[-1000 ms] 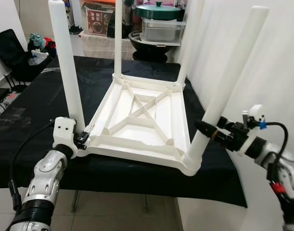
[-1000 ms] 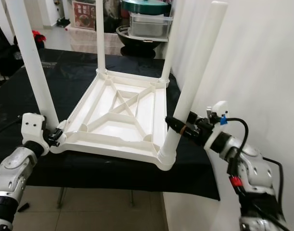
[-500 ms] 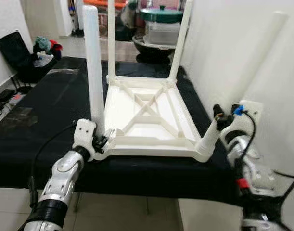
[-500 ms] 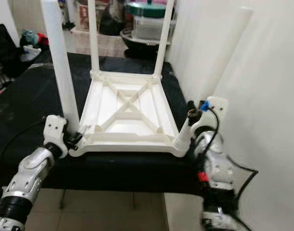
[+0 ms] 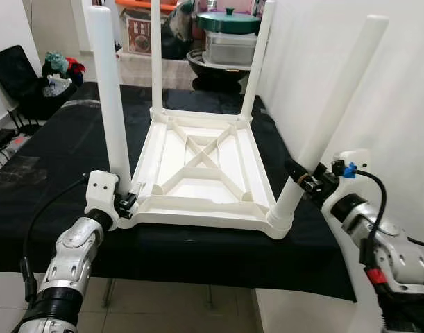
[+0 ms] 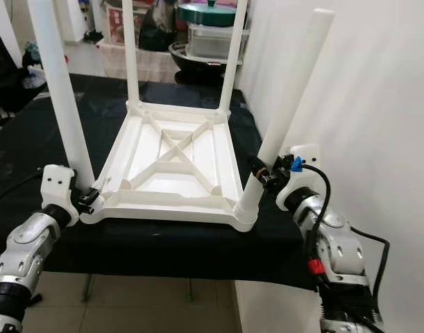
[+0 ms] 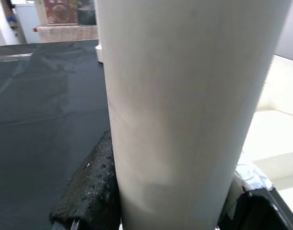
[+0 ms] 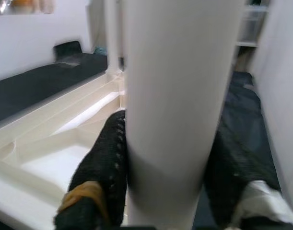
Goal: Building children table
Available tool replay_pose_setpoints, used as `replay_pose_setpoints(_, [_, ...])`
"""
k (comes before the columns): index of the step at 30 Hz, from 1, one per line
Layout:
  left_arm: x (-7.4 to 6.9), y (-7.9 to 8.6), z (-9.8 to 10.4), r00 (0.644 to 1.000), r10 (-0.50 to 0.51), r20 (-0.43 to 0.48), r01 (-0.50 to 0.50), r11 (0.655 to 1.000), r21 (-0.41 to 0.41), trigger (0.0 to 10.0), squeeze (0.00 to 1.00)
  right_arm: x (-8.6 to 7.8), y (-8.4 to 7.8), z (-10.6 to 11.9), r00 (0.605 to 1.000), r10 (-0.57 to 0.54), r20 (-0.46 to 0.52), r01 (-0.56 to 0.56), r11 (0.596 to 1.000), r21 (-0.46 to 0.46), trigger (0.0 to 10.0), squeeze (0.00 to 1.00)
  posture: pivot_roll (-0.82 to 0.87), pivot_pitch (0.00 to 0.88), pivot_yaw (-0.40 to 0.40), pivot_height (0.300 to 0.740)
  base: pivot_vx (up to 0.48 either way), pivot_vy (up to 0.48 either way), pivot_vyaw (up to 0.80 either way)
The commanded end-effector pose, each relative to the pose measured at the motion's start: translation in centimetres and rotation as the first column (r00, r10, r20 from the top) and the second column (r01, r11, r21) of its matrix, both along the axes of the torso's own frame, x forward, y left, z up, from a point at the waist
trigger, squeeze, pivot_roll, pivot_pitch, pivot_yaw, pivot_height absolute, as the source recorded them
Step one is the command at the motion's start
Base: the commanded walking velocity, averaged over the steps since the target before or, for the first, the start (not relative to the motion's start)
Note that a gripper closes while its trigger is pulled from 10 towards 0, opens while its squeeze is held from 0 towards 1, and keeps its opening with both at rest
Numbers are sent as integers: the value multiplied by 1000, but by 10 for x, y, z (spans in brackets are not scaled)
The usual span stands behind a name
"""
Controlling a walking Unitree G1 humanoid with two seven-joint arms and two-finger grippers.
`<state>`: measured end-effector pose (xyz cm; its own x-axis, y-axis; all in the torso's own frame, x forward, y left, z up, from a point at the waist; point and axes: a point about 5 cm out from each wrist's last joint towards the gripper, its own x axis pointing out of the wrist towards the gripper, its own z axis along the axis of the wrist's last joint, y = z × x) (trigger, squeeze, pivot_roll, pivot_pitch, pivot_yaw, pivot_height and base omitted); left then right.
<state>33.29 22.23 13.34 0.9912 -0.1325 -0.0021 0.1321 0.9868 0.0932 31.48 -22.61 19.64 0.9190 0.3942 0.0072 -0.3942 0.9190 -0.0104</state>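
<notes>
A white plastic children's table (image 5: pixel 205 166) lies upside down on a black-covered bench, its legs pointing up. My left gripper (image 5: pixel 128 203) is shut on the near-left leg (image 5: pixel 109 104) just above its socket; the left wrist view has that leg (image 7: pixel 184 96) between the black fingers (image 7: pixel 91 191). My right gripper (image 5: pixel 303 182) is shut on the near-right leg (image 5: pixel 329 118), which leans out to the right from its corner socket (image 5: pixel 280 223). In the right wrist view this leg (image 8: pixel 175 96) sits between the padded fingers (image 8: pixel 105 163). The two far legs stand upright.
A white wall (image 5: pixel 406 83) runs close along the right side. The black bench (image 5: pixel 52 159) extends to the left. Pots and a steel container (image 5: pixel 229 31) sit behind the table, and a black chair (image 5: pixel 24 76) with clutter stands at the far left.
The head view has swung and settled again. Both grippers keep their hold on the same legs, and the right forearm still slants up towards the leg.
</notes>
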Motion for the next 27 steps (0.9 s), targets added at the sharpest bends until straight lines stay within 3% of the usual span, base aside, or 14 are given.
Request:
replay_pose_setpoints(1, [-5, 9, -9, 999, 39, -37, -39, 999, 5, 10000, 0, 1, -17, -7, 999, -22, -37, 20, 999, -48, 10000, 1000, 39, 0, -113, 740, 0, 0, 0])
replay_pose_setpoints(4, [-5, 9, -9, 999, 39, -37, -39, 999, 4, 10000, 0, 4, -26, -7, 998, -19, -58, 14, 996, -85, 10000, 1000, 40, 0, -113, 740, 0, 0, 0])
replay_pose_setpoints(5, [-5, 9, -9, 999, 39, -36, -38, 999, 3, 10000, 0, 0, -22, -10, 989, 107, -104, -113, 992, -58, 10000, 0, 42, 0, -112, 740, 0, 0, 0])
replay_pose_setpoints(7, [-5, 10, -8, 999, 38, -35, -37, 999, 5, 10000, 0, -9, -20, -10, 958, 257, -130, -267, 962, -61, 10000, 0, 46, 0, -109, 740, 0, 0, 0])
replay_pose_setpoints(9, [-5, 11, -7, 999, 38, -35, -38, 999, 8, 10000, 0, -11, -21, -9, 937, 323, -130, -334, 939, -77, 10000, 0, 46, 0, -109, 740, 0, 0, 0])
replay_pose_setpoints(14, [-4, 12, -7, 999, 39, -35, -39, 999, 11, 10000, 0, 2, -27, -4, 954, 276, -115, -288, 951, -114, 10000, 0, 48, 0, -112, 740, 0, 0, 0])
replay_pose_setpoints(22, [-4, 8, -7, 999, 32, -34, -32, 999, 9, 10000, 0, 13, -14, -15, 963, 245, -108, -256, 962, -99, 10000, 0, 51, 0, -109, 740, 0, 0, 0])
replay_pose_setpoints(23, [-5, 8, -7, 999, 31, -35, -31, 999, 9, 10000, 0, 14, -11, -17, 968, 232, -96, -240, 967, -82, 8235, 0, 52, 0, -109, 740, 0, 0, 0])
replay_pose_setpoints(24, [-4, 8, -7, 999, 30, -35, -30, 1000, 10, 10000, 0, 16, -10, -19, 973, 211, -88, -218, 974, -68, 0, 0, 52, 0, -109, 740, 0, 0, 0])
replay_pose_setpoints(27, [-4, 10, -6, 999, 30, -36, -29, 999, 13, 10000, 0, 19, -14, -23, 992, 108, -59, -110, 993, -46, 0, 0, 50, 0, -106, 740, 0, 0, 0])
